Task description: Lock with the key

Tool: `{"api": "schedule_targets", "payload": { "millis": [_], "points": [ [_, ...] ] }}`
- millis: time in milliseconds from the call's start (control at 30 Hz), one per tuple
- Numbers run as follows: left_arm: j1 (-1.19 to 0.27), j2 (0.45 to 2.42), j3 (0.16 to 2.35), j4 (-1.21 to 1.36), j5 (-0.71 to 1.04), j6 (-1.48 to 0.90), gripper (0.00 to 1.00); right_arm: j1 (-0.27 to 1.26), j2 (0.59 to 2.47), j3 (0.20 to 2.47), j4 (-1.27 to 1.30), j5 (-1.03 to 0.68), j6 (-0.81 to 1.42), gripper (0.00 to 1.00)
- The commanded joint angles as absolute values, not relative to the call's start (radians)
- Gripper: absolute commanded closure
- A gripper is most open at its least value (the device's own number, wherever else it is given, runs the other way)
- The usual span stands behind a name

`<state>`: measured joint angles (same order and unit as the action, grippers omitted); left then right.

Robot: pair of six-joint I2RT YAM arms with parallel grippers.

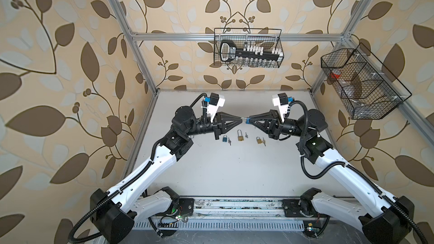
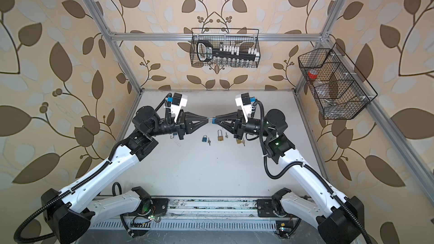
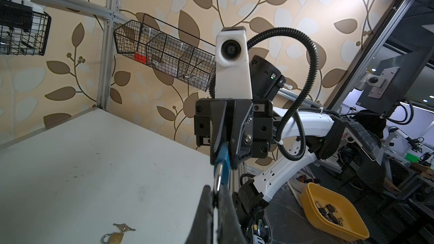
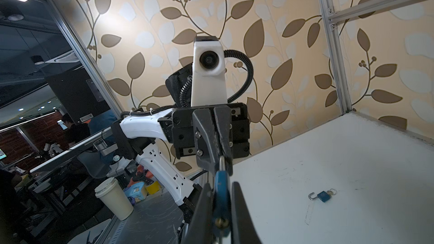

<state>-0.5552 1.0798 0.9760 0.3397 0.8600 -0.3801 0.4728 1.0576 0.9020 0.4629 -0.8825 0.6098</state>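
Above the middle of the white table [image 1: 234, 172], both grippers meet tip to tip on one blue padlock [image 1: 245, 120] [image 2: 212, 120]. My left gripper [image 1: 242, 120] [image 3: 215, 190] is shut on its silver shackle [image 3: 218, 179]. My right gripper [image 1: 248, 120] [image 4: 221, 184] is shut on the blue body [image 4: 220, 198], whose brass keyhole end [image 4: 220, 222] faces the right wrist camera. I cannot tell whether a key is in it. Small keys [image 1: 229, 141] [image 1: 246, 134] [image 1: 263, 141] lie on the table below.
Under the grippers lie a teal padlock [image 1: 225, 139], a long-shackled brass padlock [image 1: 240, 136] and a brass padlock [image 1: 259, 140]. Another blue padlock [image 4: 324, 195] lies open near the left arm. Wire baskets [image 1: 247, 48] [image 1: 361, 83] hang on the walls. A yellow bin [image 3: 333, 212] stands off the table.
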Motion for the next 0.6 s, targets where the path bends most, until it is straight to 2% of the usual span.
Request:
{"api": "schedule_targets", "payload": {
  "millis": [0, 167, 333, 567],
  "points": [
    [-0.552, 1.055, 1.003, 0.362, 0.885, -0.364, 1.0, 0.473, 1.061, 0.908, 0.471, -0.89, 0.607, 1.0],
    [-0.578, 1.096, 1.042, 0.337, 0.965, -0.347, 1.0, 0.491, 1.087, 0.924, 0.456, -0.894, 0.59, 1.0],
    [-0.65, 1.16, 1.069, 0.308, 0.977, -0.318, 1.0, 0.571, 1.126, 0.963, 0.415, -0.861, 0.532, 1.0],
    [-0.666, 1.16, 1.052, 0.283, 0.939, -0.301, 1.0, 0.57, 1.103, 0.952, 0.448, -0.832, 0.53, 1.0]
  ]
}}
